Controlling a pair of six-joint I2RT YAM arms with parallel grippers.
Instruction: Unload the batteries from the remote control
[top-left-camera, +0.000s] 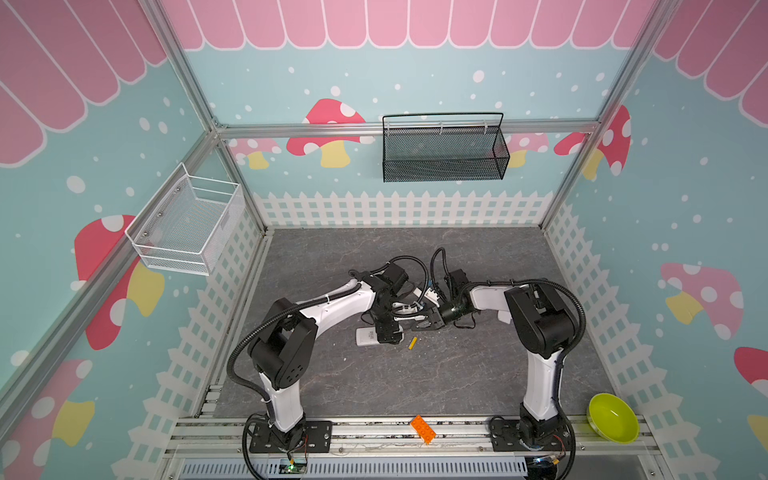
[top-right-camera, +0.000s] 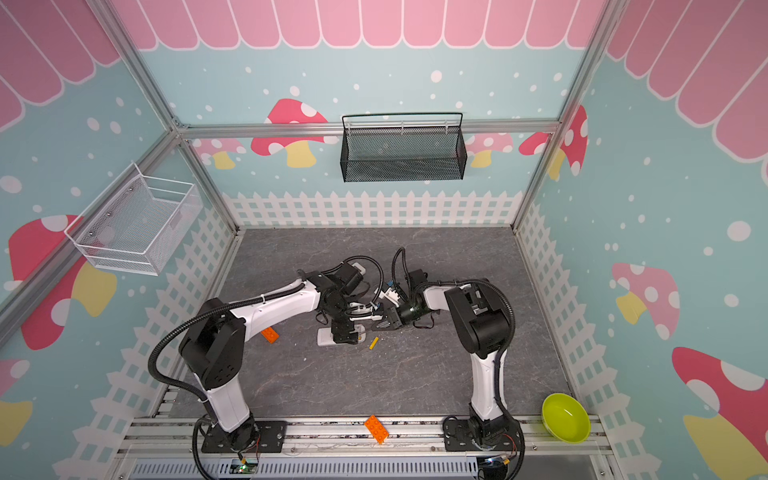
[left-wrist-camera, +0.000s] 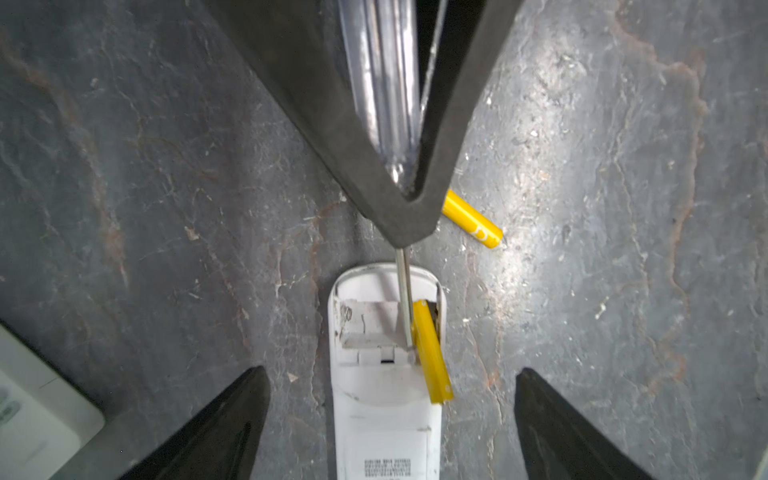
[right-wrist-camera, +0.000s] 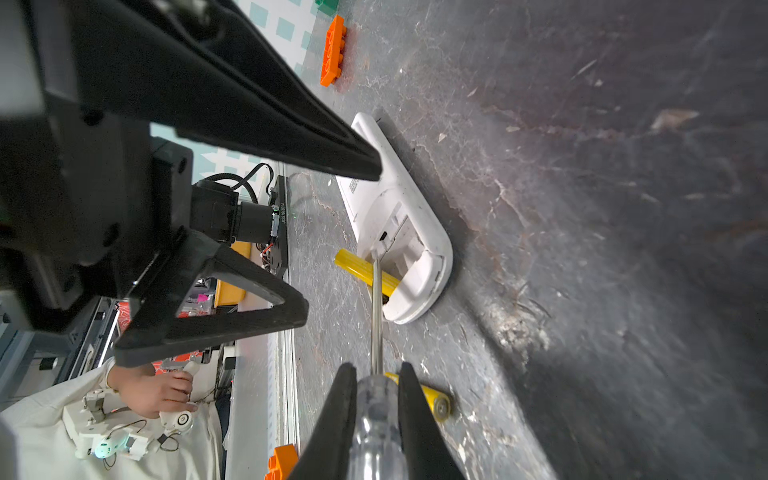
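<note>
The white remote control (left-wrist-camera: 384, 419) lies back-up on the table with its battery bay uncovered. One yellow battery (left-wrist-camera: 430, 353) sticks up at a slant out of the bay. A second yellow battery (left-wrist-camera: 473, 226) lies loose on the table beside the remote (top-left-camera: 365, 337); it also shows in a top view (top-left-camera: 412, 343). My right gripper (right-wrist-camera: 377, 368) is shut on a clear-handled screwdriver (right-wrist-camera: 376, 419), whose metal shaft (left-wrist-camera: 404, 299) reaches into the bay against the tilted battery (right-wrist-camera: 368, 272). My left gripper (left-wrist-camera: 390, 370) is open, its fingers (left-wrist-camera: 220, 428) well apart on either side of the remote.
An orange brick (top-right-camera: 270, 334) lies on the table by the left arm, and another (top-left-camera: 423, 429) on the front rail. A green bowl (top-left-camera: 613, 417) sits at the front right. A black basket (top-left-camera: 444, 149) and a white basket (top-left-camera: 187, 220) hang on the walls.
</note>
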